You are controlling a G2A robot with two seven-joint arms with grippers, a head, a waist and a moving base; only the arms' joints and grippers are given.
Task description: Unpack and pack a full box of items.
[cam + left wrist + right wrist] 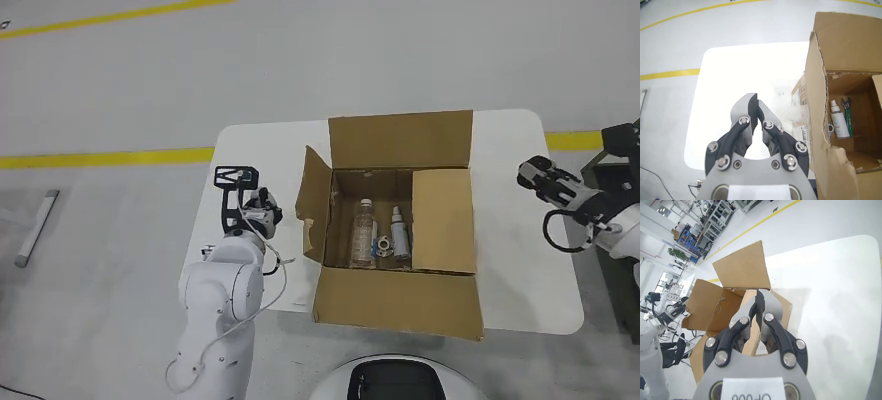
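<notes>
On table, open box holds bottle, spray bottle, wrench.

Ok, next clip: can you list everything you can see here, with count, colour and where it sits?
Table: one, white, under the box.
Box: one, brown cardboard, on the table, right flap folded in, the other flaps open, one side flap torn.
Clear bottle: one, see-through, lying in the box.
Spray bottle: one, white, lying in the box beside the clear bottle.
Wrench: one, green handle, lying in the box next to the spray bottle.
Metal part: one, silver, in the box between the two bottles.
Floor lines: two, yellow, on the grey floor.
Bar: one, grey, on the floor away from the table.
Left gripper: black and grey, shut, over the table beside the box.
Right gripper: black and grey, shut, on the box's other side.
</notes>
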